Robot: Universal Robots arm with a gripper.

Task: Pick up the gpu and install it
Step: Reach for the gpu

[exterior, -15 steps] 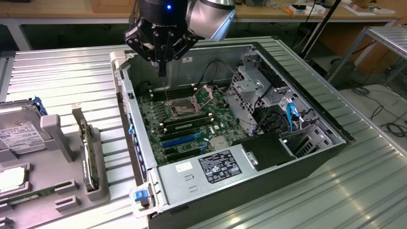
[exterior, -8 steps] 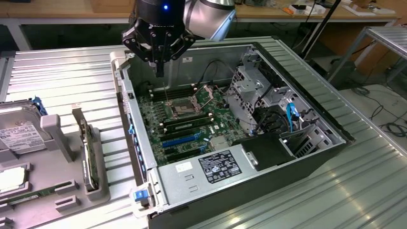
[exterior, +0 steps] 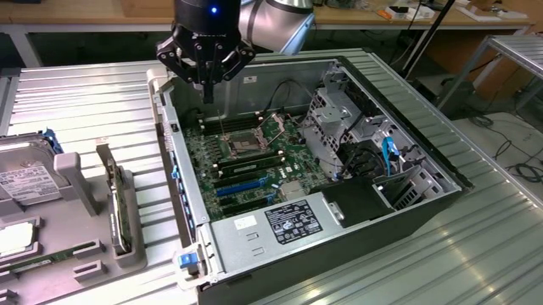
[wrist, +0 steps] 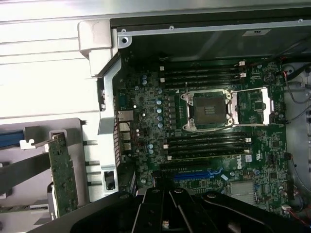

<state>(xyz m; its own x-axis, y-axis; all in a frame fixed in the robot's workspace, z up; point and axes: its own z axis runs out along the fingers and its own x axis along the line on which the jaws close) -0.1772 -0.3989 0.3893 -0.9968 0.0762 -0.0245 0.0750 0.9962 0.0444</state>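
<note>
The ribbed metal tabletop (exterior: 475,254) carries an open computer case (exterior: 254,235) with its motherboard (exterior: 254,152) bare. Outside the case, on the exterior view's left, a grey rack (exterior: 81,184) holds the gpu (exterior: 114,203) standing on its long edge, its length running alongside the case wall. My hand (exterior: 207,95) hovers over the board's far end, pinched shut on nothing, well apart from the card across that wall
</note>
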